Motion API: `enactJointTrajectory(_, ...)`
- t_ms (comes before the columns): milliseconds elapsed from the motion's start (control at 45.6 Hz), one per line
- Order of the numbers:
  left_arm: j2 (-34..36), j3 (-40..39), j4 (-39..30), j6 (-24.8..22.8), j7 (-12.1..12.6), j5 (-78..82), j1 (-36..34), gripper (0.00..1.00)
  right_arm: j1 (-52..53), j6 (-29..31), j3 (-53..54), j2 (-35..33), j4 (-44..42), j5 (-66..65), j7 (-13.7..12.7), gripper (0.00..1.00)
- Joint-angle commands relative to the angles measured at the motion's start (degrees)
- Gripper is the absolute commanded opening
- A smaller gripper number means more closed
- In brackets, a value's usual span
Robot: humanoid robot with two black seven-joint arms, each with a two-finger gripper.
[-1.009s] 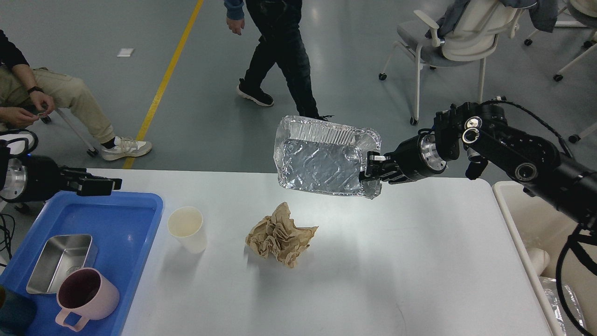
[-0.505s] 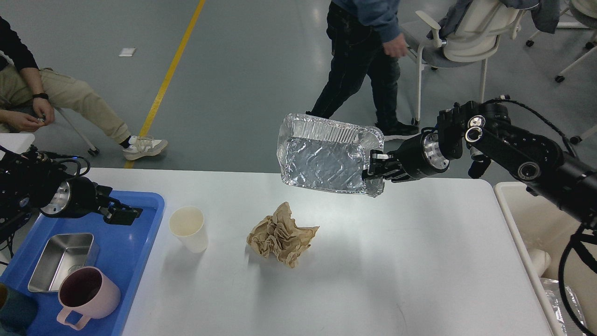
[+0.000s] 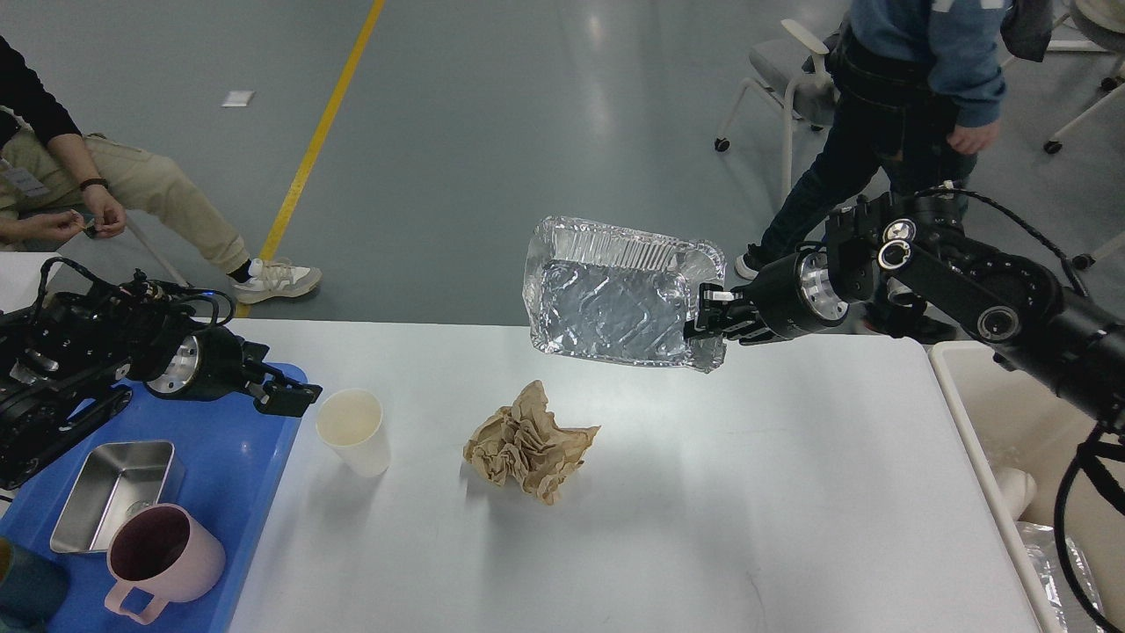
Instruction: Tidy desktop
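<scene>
Right gripper [image 3: 707, 318] fingers clamped on the foil tray [image 3: 620, 299], held aloft above the table [image 3: 703, 492]; left gripper [image 3: 290, 400], fingers' state unclear, beside the paper cup [image 3: 353, 431]

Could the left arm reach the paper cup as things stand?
Probably yes. The left end effector hovers over the blue tray's right edge, just left of the white paper cup, and nothing stands between them.
</scene>
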Motion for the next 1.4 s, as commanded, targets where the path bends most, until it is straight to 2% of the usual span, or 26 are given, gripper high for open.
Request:
enactJointTrajectory(0, -2.2, 0.0, 1.6, 0.1, 0.0, -0.1, 0.0, 0.97, 0.0, 0.0, 0.0, 0.0, 0.1, 0.0, 0.0, 0.0)
enactJointTrajectory(285, -4.6, 2.2, 2.9, 1.6, -0.3, 0.0, 0.3, 0.97, -0.1, -0.1, 0.0, -0.3, 0.0, 0.0, 0.0, 0.0)
enactJointTrajectory(395, -4.7, 4.4, 3.8, 4.1, -0.5, -0.5, 0.2, 0.95, 0.0, -0.1, 0.0, -0.3, 0.1, 0.0, -0.1, 0.0)
enactJointTrajectory(439, -4.9, 4.8, 4.6, 4.8, -0.8, -0.6, 0.2, 0.93, 0.0, -0.1, 0.0, -0.3, 0.1, 0.0, 0.0, 0.0)
enactJointTrajectory(592, -6.4, 6.4, 9.3, 7.5, -4.8, -0.7, 0.3, 0.81, -0.1, -0.1, 0.1, -0.3, 0.1, 0.0, 0.0, 0.0)
enactJointTrajectory(702, -7.3, 7.5, 12.6, 10.6, -5.2, -0.8, 0.3, 0.76, -0.1, -0.1, 0.1, -0.3, 0.1, 0.0, 0.0, 0.0)
enactJointTrajectory(834, -8.1, 8.5, 13.7, 14.0, -5.4, -0.9, 0.7, 0.64, -0.1, -0.2, 0.1, -0.3, 0.1, 0.0, 0.0, 0.0)
enactJointTrajectory(921, -8.8, 9.4, 14.3, 16.3, -5.4, -0.9, 1.0, 0.44, -0.1, -0.2, 0.1, -0.3, 0.1, 0.0, 0.0, 0.0)
enactJointTrajectory(987, -9.4, 10.4, 15.0, 16.6, -5.4, -1.5, 1.0, 0.34, -0.1, -0.3, 0.1, -0.3, 0.1, 0.0, 0.0, 0.0)
enactJointTrajectory(1031, -9.7, 10.9, 15.5, 16.7, -5.4, -2.4, 1.0, 0.23, -0.1, -0.3, 0.1, -0.3, 0.1, 0.0, 0.0, 0.0)
enactJointTrajectory(1163, -10.4, 12.9, 16.3, 17.3, -5.8, -4.1, 1.0, 0.06, -0.1, -0.3, 0.1, -0.3, 0.1, 0.0, 0.0, 0.0)
enactJointTrajectory(1229, -10.6, 13.7, 16.6, 18.2, -6.3, -4.2, 1.1, 0.01, -0.1, -0.3, 0.1, -0.3, 0.1, 0.0, 0.0, 0.0)
enactJointTrajectory(1382, -11.0, 14.0, 18.3, 19.6, -6.8, -4.6, 1.8, 0.0, -0.1, -0.3, 0.1, -0.3, 0.1, 0.0, 0.0, 0.0)
